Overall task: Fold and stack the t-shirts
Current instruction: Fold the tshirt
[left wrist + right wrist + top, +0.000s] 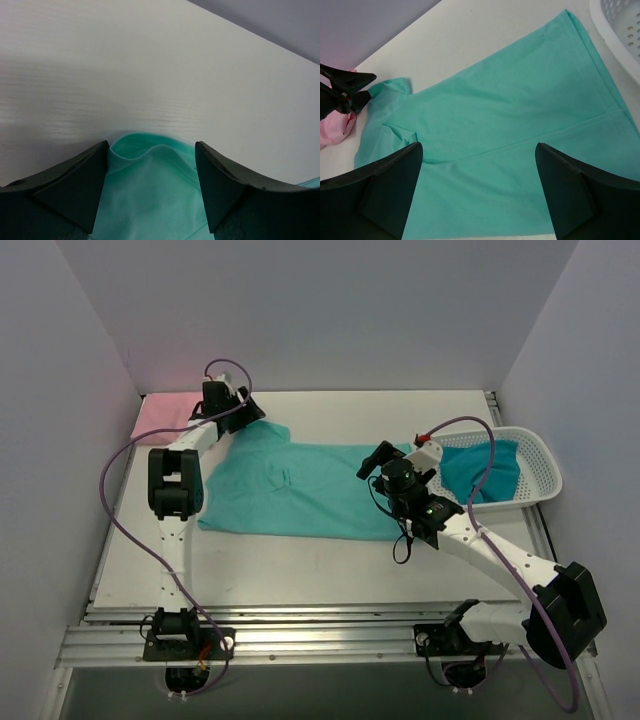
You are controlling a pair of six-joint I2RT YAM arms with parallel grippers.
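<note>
Tee (310, 502), mint-green, flat on table (300, 570)

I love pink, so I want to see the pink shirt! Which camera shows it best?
The top external view. There the pink t-shirt lies at the far left corner of the table, clearly seen. The right wrist view catches only a small piece at its left edge. The left wrist view shows none of it.
</note>
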